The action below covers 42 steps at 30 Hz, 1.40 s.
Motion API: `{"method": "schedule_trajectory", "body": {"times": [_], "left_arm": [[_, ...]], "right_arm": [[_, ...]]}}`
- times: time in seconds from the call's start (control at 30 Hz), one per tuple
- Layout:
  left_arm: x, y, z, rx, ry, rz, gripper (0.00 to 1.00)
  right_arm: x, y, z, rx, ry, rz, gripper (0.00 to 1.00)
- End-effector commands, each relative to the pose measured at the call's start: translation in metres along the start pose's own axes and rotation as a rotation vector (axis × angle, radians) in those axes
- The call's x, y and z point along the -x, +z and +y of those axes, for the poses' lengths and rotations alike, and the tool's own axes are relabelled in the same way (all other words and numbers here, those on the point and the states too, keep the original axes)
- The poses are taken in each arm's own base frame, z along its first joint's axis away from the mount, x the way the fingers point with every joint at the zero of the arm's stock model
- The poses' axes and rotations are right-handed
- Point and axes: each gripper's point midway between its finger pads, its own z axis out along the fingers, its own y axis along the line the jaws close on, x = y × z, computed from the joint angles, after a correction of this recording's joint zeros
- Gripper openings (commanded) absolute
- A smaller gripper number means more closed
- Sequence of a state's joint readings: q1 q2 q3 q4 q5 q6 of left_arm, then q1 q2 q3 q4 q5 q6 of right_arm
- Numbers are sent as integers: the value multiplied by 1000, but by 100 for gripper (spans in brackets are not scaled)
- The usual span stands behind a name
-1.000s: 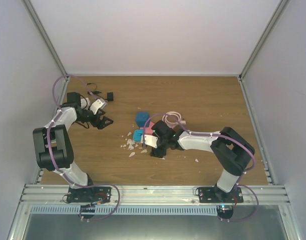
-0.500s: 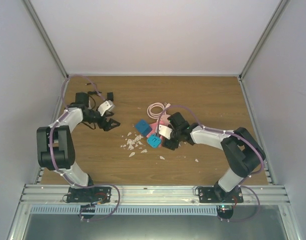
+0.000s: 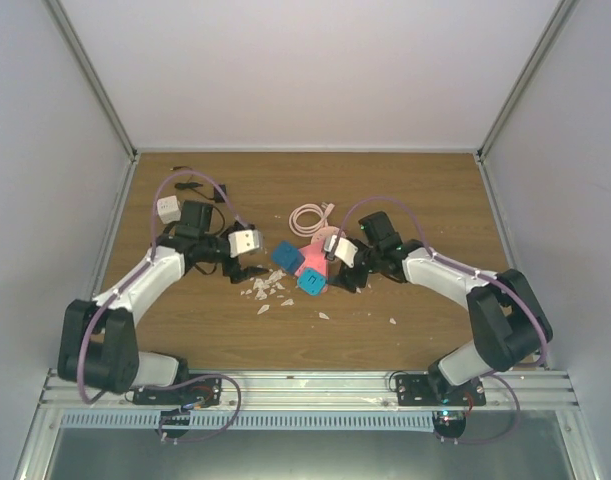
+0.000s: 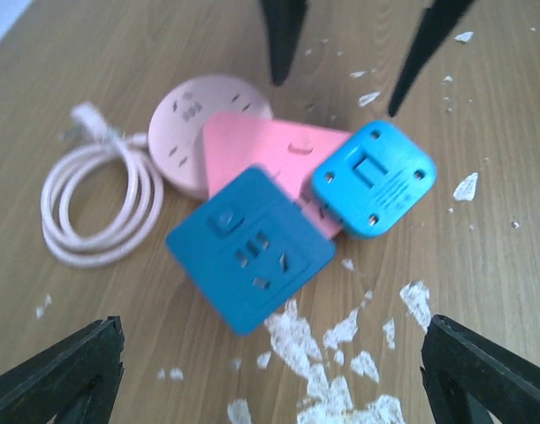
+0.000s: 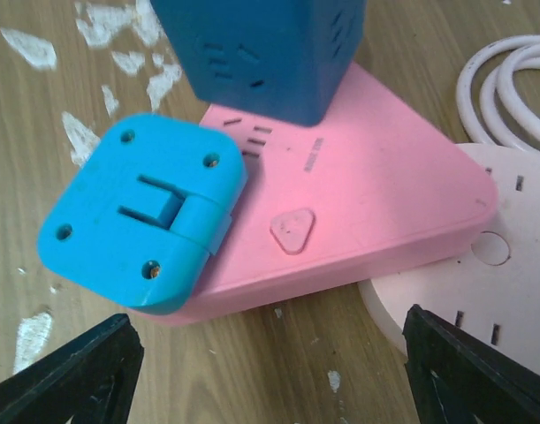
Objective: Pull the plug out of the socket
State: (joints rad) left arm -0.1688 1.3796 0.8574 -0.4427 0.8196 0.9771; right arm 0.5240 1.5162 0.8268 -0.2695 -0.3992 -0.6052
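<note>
The salmon-pink triangular socket (image 5: 376,190) lies flat on the wooden table, and it also shows in the top view (image 3: 311,262) and the left wrist view (image 4: 270,150). A dark blue cube adapter (image 5: 261,49) stands on its far corner. A light blue plug (image 5: 137,221) lies on its near corner with the folded prongs facing up. My right gripper (image 5: 274,375) is open, low to the table just short of the socket's edge. My left gripper (image 4: 274,380) is open on the opposite side, a short way from the dark blue adapter (image 4: 250,249).
A pale pink round disc (image 4: 190,119) lies partly under the socket, with a coiled pale cable (image 4: 93,199) beside it. White flakes (image 4: 340,340) litter the wood near the left gripper. A small white block (image 3: 168,209) and black parts (image 3: 190,187) lie at the far left.
My left arm has swung from the far left towards the socket. My right gripper has shifted right and back, and the socket with its adapters moved a little right with it.
</note>
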Motion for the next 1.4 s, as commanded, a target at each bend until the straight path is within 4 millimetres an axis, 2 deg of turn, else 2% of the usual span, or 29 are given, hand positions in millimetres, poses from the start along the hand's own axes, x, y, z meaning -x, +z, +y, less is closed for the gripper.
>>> {"method": "schedule_trajectory", "body": {"times": [0.0, 0.1, 0.17, 0.33, 0.47, 0.7, 0.83, 1.03, 1.13, 1.37], "left_arm": [[35, 4, -6, 72, 270, -50, 92], [48, 7, -20, 64, 373, -69, 93], [50, 11, -28, 50, 440, -38, 94], [56, 7, -31, 23, 550, 65, 93], [62, 11, -42, 18, 636, 99, 94], [65, 27, -53, -27, 627, 151, 94], [68, 34, -62, -53, 642, 175, 94], [69, 55, -77, -83, 608, 196, 94], [71, 64, -79, -78, 565, 193, 94], [76, 67, -74, -29, 542, 161, 93]], "right_arm": [[26, -24, -5, 99, 147, -145, 83], [35, -33, -12, 154, 277, -204, 85], [37, -35, -12, 203, 360, -224, 84], [22, -38, -8, 275, 532, -265, 85], [15, -37, -4, 318, 613, -293, 86], [8, -25, 9, 421, 724, -306, 85], [6, -16, 3, 431, 804, -296, 86], [6, -7, 7, 524, 890, -313, 84], [5, -1, 6, 557, 922, -317, 79], [-4, 23, 0, 620, 1019, -286, 73]]}}
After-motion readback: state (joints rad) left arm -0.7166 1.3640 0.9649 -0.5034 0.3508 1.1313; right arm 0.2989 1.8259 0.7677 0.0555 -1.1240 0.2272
